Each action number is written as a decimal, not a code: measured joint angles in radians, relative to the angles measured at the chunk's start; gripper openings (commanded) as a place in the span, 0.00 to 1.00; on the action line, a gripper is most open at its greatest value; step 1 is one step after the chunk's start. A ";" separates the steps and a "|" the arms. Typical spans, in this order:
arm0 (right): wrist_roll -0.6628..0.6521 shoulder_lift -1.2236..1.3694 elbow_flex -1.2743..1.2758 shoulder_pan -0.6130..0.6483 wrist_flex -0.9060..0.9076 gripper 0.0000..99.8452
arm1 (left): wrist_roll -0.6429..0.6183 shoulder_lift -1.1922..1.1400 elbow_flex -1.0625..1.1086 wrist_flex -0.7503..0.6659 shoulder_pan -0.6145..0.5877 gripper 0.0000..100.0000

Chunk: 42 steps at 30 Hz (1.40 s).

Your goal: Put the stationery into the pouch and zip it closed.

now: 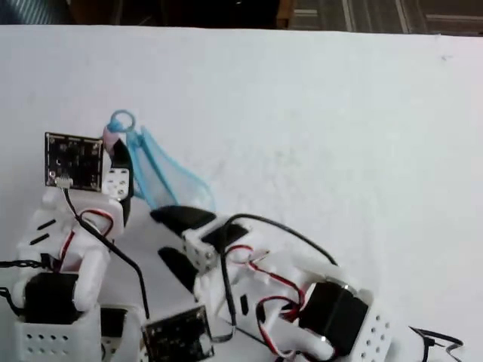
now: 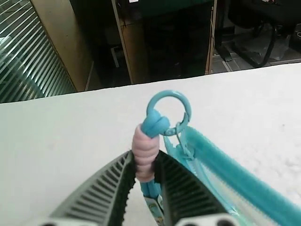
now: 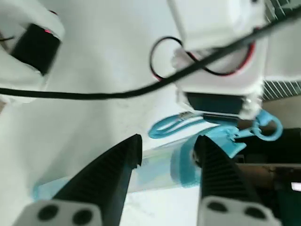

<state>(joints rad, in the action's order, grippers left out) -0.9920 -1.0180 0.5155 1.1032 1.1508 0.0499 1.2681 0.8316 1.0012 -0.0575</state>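
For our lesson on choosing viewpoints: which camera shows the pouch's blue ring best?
The left wrist view: the blue ring stands close and whole above the left gripper. The high view shows it small; the right wrist view, far off at the edge.

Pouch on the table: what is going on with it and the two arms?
The left gripper is shut on the pink tab beside the blue ring at one end of the blue pouch, which lies on the white table. The right gripper is open at the pouch's other end and grips nothing. Whether the zip is closed cannot be told.
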 measured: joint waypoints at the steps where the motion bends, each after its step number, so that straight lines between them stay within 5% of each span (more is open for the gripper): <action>1: 0.002 0.000 0.000 -0.018 -0.009 0.18 | 0.000 0.000 0.000 0.000 0.000 0.02; 19: -0.017 0.002 -0.051 -0.035 0.180 0.17 | 0.000 0.000 0.000 0.000 0.003 0.02; 25: -0.017 0.000 -0.041 -0.040 0.187 0.02 | 0.000 0.000 0.000 0.000 0.003 0.02; 42: 0.091 0.210 -0.032 -0.012 -0.146 0.02 | 0.000 0.000 0.000 0.020 0.003 0.02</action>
<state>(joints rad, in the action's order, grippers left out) -0.9014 -0.8078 0.4833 1.0909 1.0050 0.0499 1.2681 0.8316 1.0211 -0.0545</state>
